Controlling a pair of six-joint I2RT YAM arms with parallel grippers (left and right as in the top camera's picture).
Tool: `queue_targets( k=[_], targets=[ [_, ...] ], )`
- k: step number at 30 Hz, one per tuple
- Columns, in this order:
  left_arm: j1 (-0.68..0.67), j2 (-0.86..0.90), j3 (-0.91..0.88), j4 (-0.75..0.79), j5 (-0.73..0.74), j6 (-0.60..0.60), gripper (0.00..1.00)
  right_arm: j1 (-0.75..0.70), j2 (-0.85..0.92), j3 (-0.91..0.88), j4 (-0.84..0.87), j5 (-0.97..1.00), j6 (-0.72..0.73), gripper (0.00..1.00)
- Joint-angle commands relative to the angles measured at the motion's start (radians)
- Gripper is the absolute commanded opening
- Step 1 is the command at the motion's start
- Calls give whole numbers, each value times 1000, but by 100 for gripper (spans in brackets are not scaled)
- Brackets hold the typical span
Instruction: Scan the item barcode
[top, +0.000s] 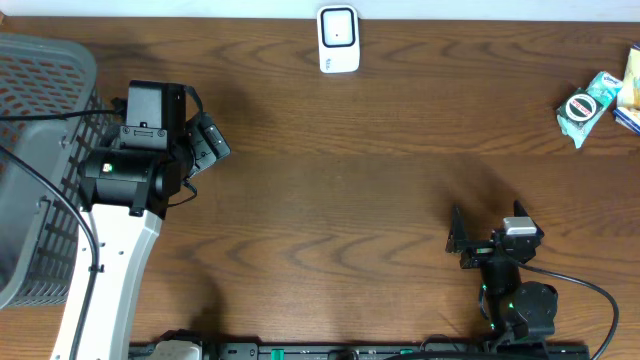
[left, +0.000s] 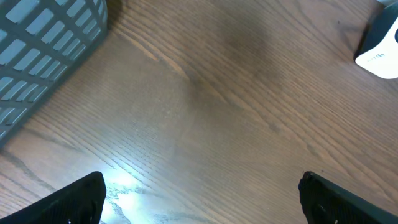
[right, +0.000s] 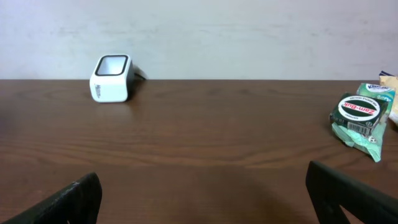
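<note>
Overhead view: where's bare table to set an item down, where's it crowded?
Free: the wide middle of the table, between left gripper and right gripper, up to the scanner. Crowded: right edge, with the green packet and more packs beside it; left edge, filled by the basket.

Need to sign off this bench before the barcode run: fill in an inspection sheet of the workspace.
Surface: dark wood-grain table, no spills seen.
Job's things: white scanner at the far edge; green packet near the right edge, untouched.
Clutter: grey basket at the left edge; more packets beside the green one, cut off by the frame.
Claws: left claw open and empty over the table near the basket; right claw open and empty, facing the scanner's side.
Cables: black cable running across the basket; another black cable looping from the right arm.
Surroundings: pale wall behind the table; nothing else seen.
</note>
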Motion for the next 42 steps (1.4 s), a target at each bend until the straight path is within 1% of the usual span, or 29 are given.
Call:
queue_targets(
  k=[1, 22, 23, 26, 28, 30, 32, 33, 37, 38, 40, 42],
  targets=[
    [4, -2, 14, -3, -6, 10, 98, -4, -10, -6, 1, 3, -14, 99],
    [4, -2, 14, -3, -6, 10, 98, -4, -10, -6, 1, 3, -14, 99],
    [4, -2, 14, -8, -6, 14, 98, -4, -10, -6, 1, 3, -14, 99],
    [5, -3, 13, -30, -24, 78, 98, -4, -10, -6, 1, 3, -14, 99],
    [5, -7, 11, -58, -1, 79, 98, -4, -10, -6, 1, 3, -14, 99],
    [4, -24, -16, -53, 31, 106, 98, -4, -10, -6, 1, 3, -14, 99],
    [4, -60, -80, -2, 60, 163, 98, -4, -10, -6, 1, 3, -14, 99],
    [4, -82, -125, 45, 84, 210, 98, -4, -10, -6, 1, 3, -14, 99],
    [4, -222, -396, 339, 214, 418, 98, -4, -10, -6, 1, 3, -14, 99],
    [5, -266, -466, 411, 245, 444, 98, -4, -10, -6, 1, 3, -14, 99],
    [4, -335, -554, 477, 261, 442, 98, -4, -10, -6, 1, 3, -14, 99],
    [4, -426, -632, 477, 260, 440, 98, -4, -10, -6, 1, 3, -14, 99]
  ],
)
